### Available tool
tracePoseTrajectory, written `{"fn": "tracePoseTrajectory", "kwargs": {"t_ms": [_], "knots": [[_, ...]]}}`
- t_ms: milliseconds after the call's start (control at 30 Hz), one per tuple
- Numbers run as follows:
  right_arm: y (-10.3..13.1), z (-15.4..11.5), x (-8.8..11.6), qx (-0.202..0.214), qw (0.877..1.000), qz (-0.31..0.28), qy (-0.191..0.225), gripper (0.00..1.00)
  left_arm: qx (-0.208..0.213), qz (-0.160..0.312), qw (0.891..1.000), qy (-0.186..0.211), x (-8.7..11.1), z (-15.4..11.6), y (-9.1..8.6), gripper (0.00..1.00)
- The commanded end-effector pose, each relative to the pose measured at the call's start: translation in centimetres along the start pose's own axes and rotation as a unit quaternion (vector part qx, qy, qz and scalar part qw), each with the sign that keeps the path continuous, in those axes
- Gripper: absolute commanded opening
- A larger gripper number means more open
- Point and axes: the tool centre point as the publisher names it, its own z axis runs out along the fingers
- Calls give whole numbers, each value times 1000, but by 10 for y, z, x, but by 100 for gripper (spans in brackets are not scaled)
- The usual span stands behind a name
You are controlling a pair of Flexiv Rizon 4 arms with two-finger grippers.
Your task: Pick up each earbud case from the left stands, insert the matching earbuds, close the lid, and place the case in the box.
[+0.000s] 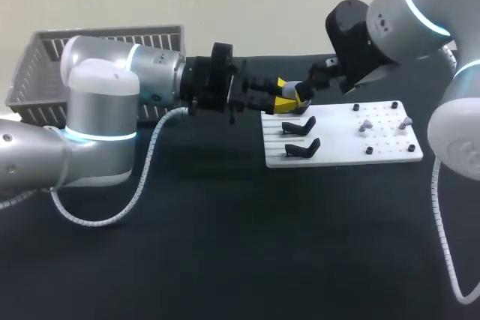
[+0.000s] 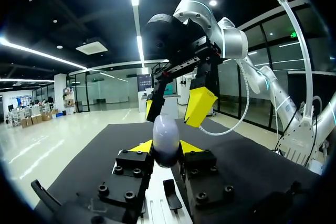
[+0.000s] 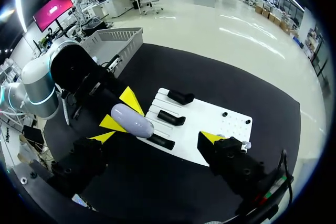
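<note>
text: none legible | case (image 2: 167, 134) in left end effector (image 2: 167, 146): plain shell, no readable label or number | board (image 1: 341, 148) just ahead of that end effector: no readable print or sign

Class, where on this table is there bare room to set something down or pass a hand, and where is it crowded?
Free: the black tabletop, from the white board forward to the table's front edge. Crowded: over the black stands at the board's end, where the left tool grips the earbud case and the open right tool faces it closely.
</note>
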Motion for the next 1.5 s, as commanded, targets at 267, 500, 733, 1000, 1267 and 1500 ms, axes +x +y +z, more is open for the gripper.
{"fn": "tracePoseTrajectory", "kwargs": {"t_ms": [267,500,733,1000,1267,1500], "knots": [[-6,4,-3,5,1000,10,-16,100,-1,1,1000,-2,1,0,0,0],[-12,-3,-8,18,999,16,-40,100,-1,1,1000,-2,1,0,0,0],[-17,-27,-16,57,995,-5,-80,100,-1,1,1000,-2,1,0,0,0],[-48,-39,5,122,992,-10,-28,100,-1,1,1000,-2,1,0,0,0],[-101,-26,41,139,987,15,79,100,-1,1,1000,-2,1,0,0,0],[-141,-14,61,137,982,6,130,100,-1,1,1000,-2,1,0,0,0]]}}
